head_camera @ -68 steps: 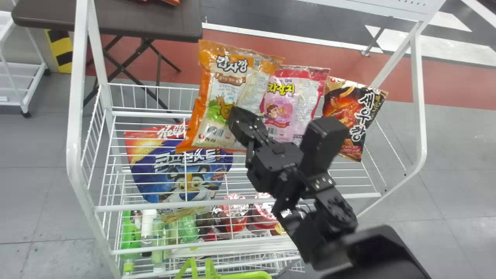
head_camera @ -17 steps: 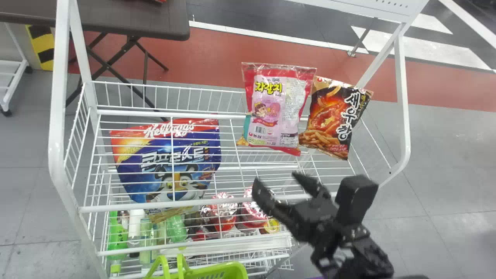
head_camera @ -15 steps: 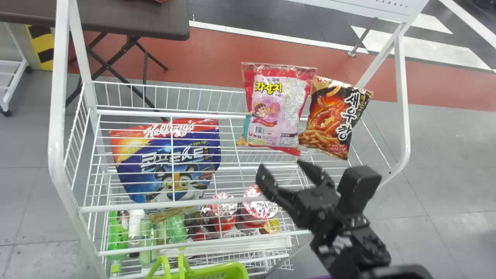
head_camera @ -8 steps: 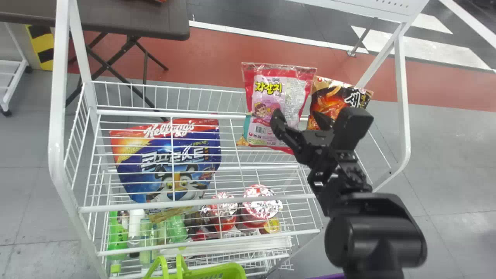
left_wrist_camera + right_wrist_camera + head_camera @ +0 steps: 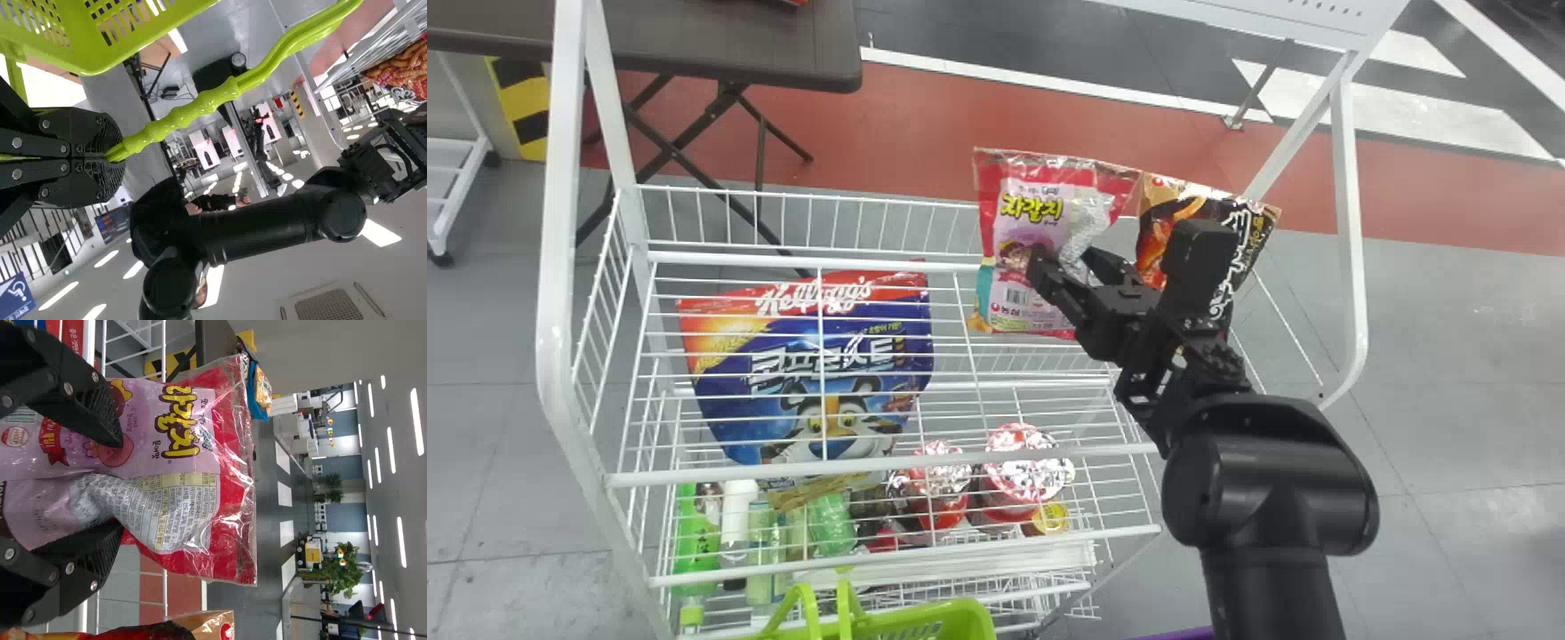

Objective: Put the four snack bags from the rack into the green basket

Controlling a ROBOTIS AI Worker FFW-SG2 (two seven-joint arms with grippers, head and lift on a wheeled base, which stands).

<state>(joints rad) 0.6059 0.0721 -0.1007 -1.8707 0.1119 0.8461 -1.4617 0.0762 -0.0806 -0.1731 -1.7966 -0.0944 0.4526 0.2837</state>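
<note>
My right gripper (image 5: 1072, 260) is at the pink snack bag (image 5: 1014, 209), which leans at the rack's back. In the right wrist view the gripper (image 5: 120, 485) has its fingers spread across the face of the pink bag (image 5: 183, 407); the film is creased between them, most by one fingertip. Right of it stands the black-and-orange bag (image 5: 1249, 231), partly behind the arm. A blue-and-red bag (image 5: 845, 356) leans at the rack's left. The green basket (image 5: 960, 618) shows at the bottom edge; in the left wrist view my left gripper (image 5: 110, 159) is shut on its handle (image 5: 193, 107).
White wire bars and the rack's front rail (image 5: 960, 462) cross the work area. Cups (image 5: 1023, 471) and bottles (image 5: 696, 542) stand on a lower shelf. White posts (image 5: 1352, 222) flank the rack. Behind it, at left, is a dark table (image 5: 738, 44).
The orange bag gripped at first is gone from the rack. From the front at the right, the right gripper has moved in to the pink bag, its fingers closer together; that bag has shifted slightly left and creased.
</note>
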